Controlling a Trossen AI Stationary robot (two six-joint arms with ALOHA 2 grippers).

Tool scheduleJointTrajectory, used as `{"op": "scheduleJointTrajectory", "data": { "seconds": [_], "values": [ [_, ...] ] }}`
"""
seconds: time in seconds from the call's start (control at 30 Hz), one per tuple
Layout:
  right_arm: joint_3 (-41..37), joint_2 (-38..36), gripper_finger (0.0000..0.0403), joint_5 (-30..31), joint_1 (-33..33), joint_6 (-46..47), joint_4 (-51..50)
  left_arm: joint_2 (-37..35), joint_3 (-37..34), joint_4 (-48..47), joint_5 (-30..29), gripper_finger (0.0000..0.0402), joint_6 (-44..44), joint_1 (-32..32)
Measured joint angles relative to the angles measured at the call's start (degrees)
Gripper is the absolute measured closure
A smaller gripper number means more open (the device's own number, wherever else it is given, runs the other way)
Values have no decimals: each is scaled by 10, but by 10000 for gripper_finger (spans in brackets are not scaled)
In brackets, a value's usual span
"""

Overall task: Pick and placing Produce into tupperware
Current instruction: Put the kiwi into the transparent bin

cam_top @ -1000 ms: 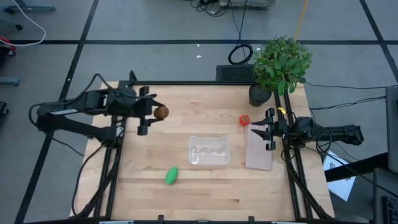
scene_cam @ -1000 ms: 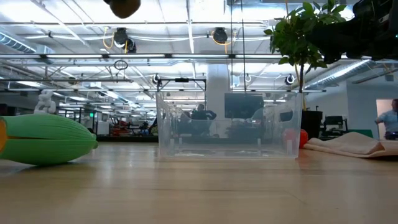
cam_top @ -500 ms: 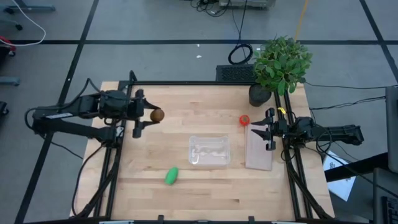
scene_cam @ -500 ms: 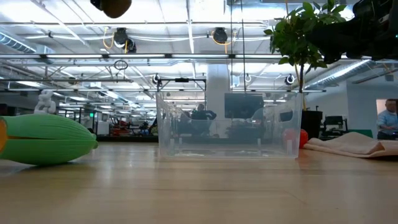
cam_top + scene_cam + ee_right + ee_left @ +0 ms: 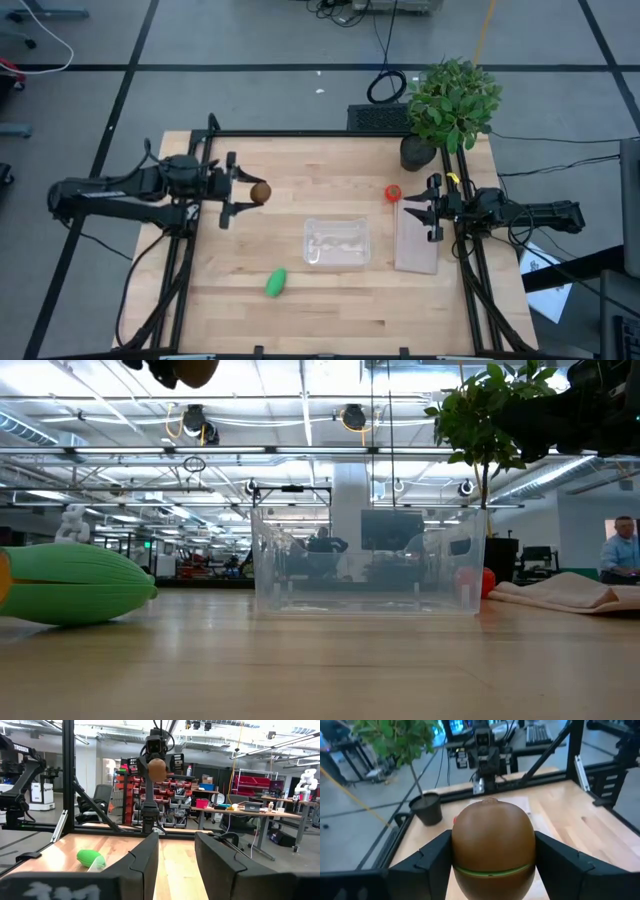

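The brown kiwi-like ball (image 5: 259, 192) sits high above the table's left part between the fingers of my left gripper (image 5: 250, 192); it also shows at the low view's top edge (image 5: 196, 369). The clear tupperware (image 5: 337, 243) stands at mid-table on its flat bottom. The green oblong piece (image 5: 276, 282) lies on the wood near the front. The red tomato-like ball (image 5: 393, 192) rests on the table right of centre. My right gripper (image 5: 430, 212) waits at the right edge, open, with nothing between its fingers. My left gripper pinches the kiwi ball's two opposite sides (image 5: 457, 847) between its two fingers (image 5: 432, 862). The fingers come nearly level from the table's left, pointing toward the right edge. The ball is lifted well clear of the table.
A flat whitish panel (image 5: 417, 238) lies under my right gripper, right of the tupperware. A potted plant (image 5: 450, 105) stands at the far right corner. Bare wood shows between the kiwi ball and the tupperware. A person shows in the room far behind the table (image 5: 620, 555).
My left gripper has sunk a little and tipped up from a downward slant to nearly level, still shut on the kiwi ball, which stays clear of the table.
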Motion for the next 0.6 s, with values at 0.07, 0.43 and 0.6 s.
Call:
{"op": "scheduleJointTrajectory", "data": {
  "seconds": [0.07,0.43,0.6],
  "values": [
    [0,0,282,0,0,0,0,-7,-15,13,-1,163,8,0],
    [0,0,282,0,0,5,0,-87,-55,7,-10,163,5,16],
    [0,0,282,0,0,4,0,-116,-87,23,-4,163,-27,21]
  ]
}}
